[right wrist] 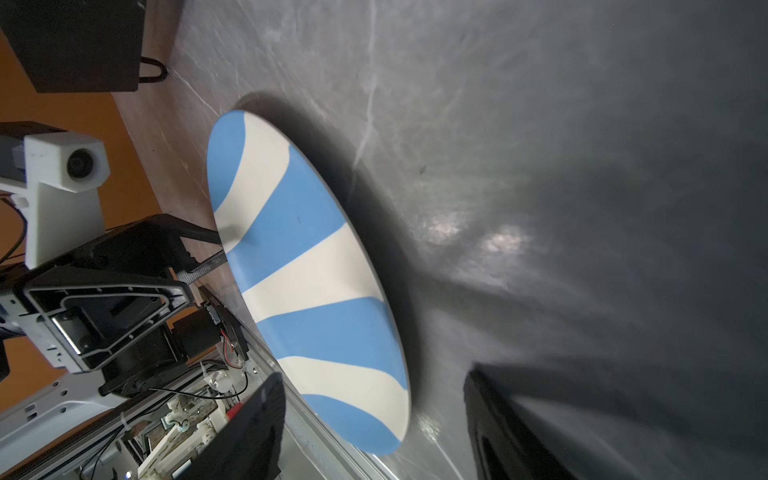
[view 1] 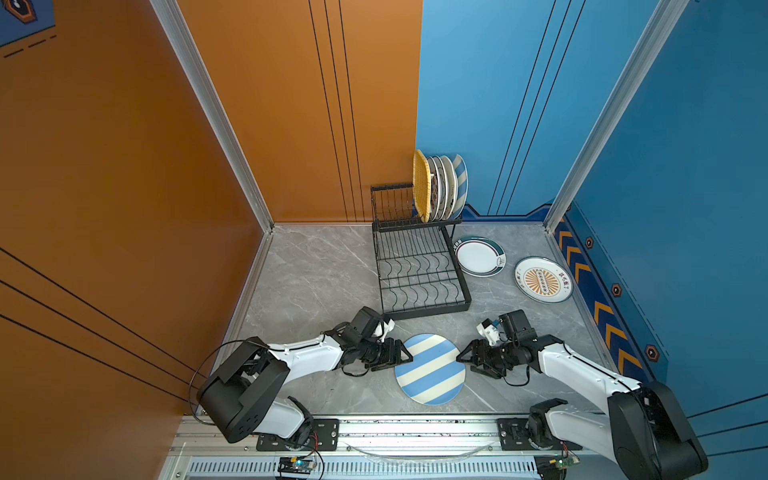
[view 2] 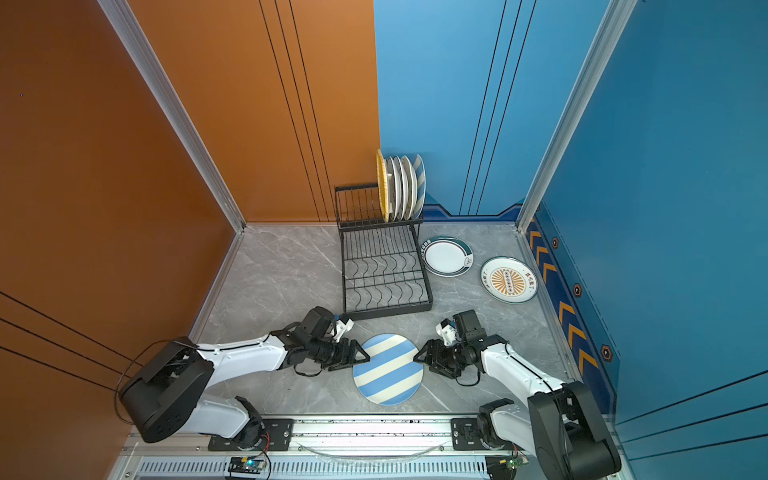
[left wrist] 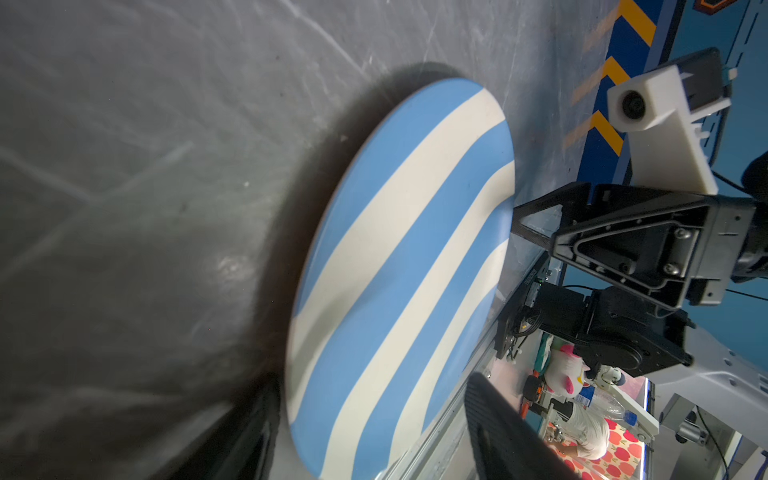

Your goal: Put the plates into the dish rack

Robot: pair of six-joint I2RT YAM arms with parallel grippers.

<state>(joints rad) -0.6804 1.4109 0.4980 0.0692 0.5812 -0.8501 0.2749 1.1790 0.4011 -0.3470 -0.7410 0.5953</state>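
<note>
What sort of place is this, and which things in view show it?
Probably a robot lab cell staged as a kitchen counter: two arms bolted to a rail, orange and blue panel walls, and a dish rack with plates.

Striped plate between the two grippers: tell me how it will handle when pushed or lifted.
The striped plate looks rigid and glazed, so it probably keeps its shape but may slip when gripped. Lying flat on the smooth table, it should slide, not roll. Likely breakable.
</note>
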